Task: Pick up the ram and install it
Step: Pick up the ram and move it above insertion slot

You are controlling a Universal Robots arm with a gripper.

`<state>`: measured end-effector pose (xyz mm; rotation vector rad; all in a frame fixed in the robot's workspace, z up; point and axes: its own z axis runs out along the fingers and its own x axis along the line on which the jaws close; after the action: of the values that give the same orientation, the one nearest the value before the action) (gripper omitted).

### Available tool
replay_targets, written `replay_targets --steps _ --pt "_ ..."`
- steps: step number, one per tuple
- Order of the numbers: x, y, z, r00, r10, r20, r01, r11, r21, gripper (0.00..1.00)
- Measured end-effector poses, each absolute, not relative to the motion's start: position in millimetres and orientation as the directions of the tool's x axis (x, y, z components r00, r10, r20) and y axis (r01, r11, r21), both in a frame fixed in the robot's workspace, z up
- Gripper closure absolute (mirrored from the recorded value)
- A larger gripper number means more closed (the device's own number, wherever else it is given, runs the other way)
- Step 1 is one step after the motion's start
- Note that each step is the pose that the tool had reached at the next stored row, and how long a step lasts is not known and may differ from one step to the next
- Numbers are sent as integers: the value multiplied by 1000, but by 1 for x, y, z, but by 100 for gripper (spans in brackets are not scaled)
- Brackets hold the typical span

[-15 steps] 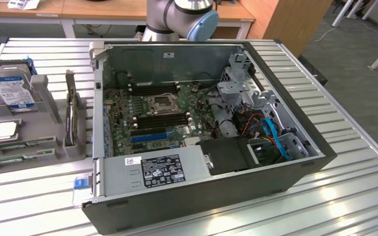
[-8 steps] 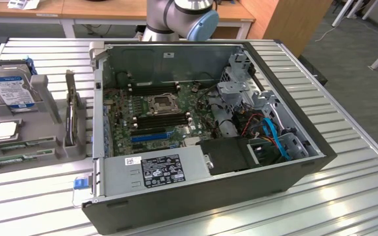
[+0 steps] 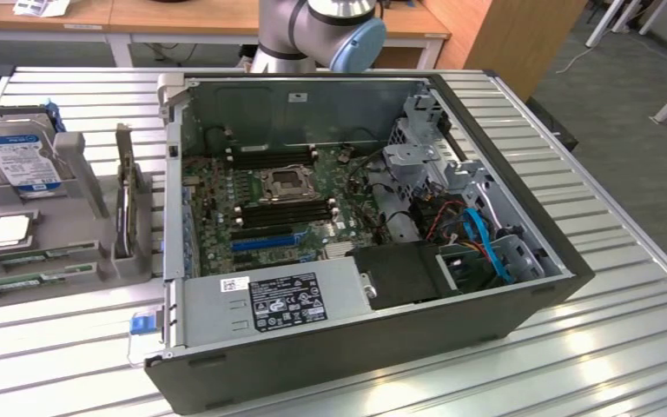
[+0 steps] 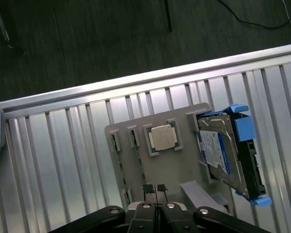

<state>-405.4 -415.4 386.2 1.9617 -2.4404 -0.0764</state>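
The ram (image 3: 44, 255), two green sticks, rests on the slatted surface (image 3: 611, 347), to the exterior view's left of the open computer case (image 3: 310, 373), in a grey holder (image 4: 182, 162) with a hard drive (image 3: 15, 156) and a square chip (image 4: 163, 137). The tool (image 4: 155, 188) hangs over the holder, closed tight, gripping nothing.

The case (image 3: 346, 369) lies open on top, so the memory slots (image 3: 287, 213) can be reached from above; its walls fence every side. A drive cage (image 3: 426, 165) and cables (image 3: 478, 234) crowd the exterior view's right, a power supply (image 3: 281, 300) the near end. Beside the case, an upright card (image 3: 131, 204) and a standing hard drive (image 3: 15, 156) flank the holder (image 3: 76, 165); the desk (image 3: 611, 347) around lies bare
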Motion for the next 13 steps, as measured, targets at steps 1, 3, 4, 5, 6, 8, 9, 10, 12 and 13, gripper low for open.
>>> replay_targets --steps 1,3,4,5,6,8,9,10,12,13 --pt "-405 -415 386 -204 -979 -23 -978 203 44 90" --pt "-405 -415 386 -183 -983 -23 -982 182 44 90" --pt "-405 -415 386 -173 -985 -23 -984 172 44 90" --pt "-405 -415 386 -163 -986 -23 -986 162 44 90" --pt "-405 -415 386 -152 -988 -23 -988 151 44 90" --pt "-405 -415 386 -138 -990 -23 -990 137 44 90" --pt "-405 -415 386 -138 -990 -23 -990 137 44 90" --pt "-405 -415 386 -137 -990 -23 -990 136 44 90" --pt "-405 -415 386 -138 -990 -23 -990 136 44 90" --pt "-405 -415 386 -138 -990 -23 -990 136 44 90"
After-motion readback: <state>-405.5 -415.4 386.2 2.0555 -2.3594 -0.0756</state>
